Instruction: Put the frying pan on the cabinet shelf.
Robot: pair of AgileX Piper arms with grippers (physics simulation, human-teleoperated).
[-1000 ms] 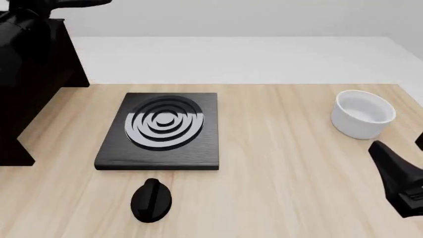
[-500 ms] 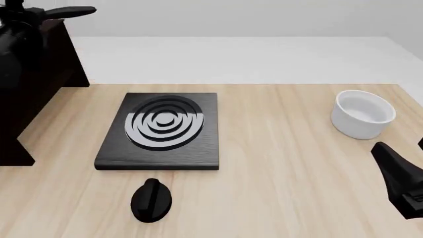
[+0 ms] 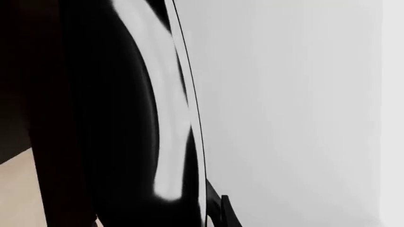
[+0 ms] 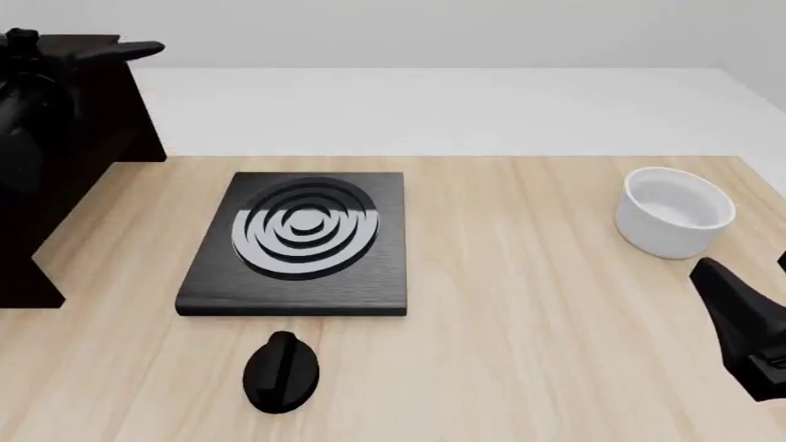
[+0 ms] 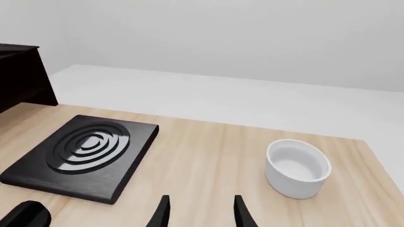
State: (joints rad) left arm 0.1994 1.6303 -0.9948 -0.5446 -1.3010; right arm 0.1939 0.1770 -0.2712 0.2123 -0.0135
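The frying pan (image 3: pixel 120 142) fills half of the left wrist view, glossy black with a thin pale rim, very close to the camera. In the front view its long black handle (image 4: pixel 123 49) sticks out to the right, level with the top of the dark brown cabinet (image 4: pixel 74 184) at the far left. My left gripper (image 4: pixel 37 60) is up there against the cabinet, shut on the pan; its fingers are hard to tell from the dark wood. The shelf boards cannot be told apart. My right gripper (image 5: pixel 200 215) is open and empty, low at the table's right edge (image 4: pixel 743 331).
A flat black stove plate with grey rings (image 4: pixel 301 239) lies left of the table's middle, with a black knob (image 4: pixel 283 371) in front of it. A white bowl (image 4: pixel 673 212) stands at the right, just beyond my right gripper. The cabinet also shows in the right wrist view (image 5: pixel 19 75).
My left gripper has come down with the pan, and the handle has dropped from the frame's top to the level of the cabinet's top. The right arm has barely moved.
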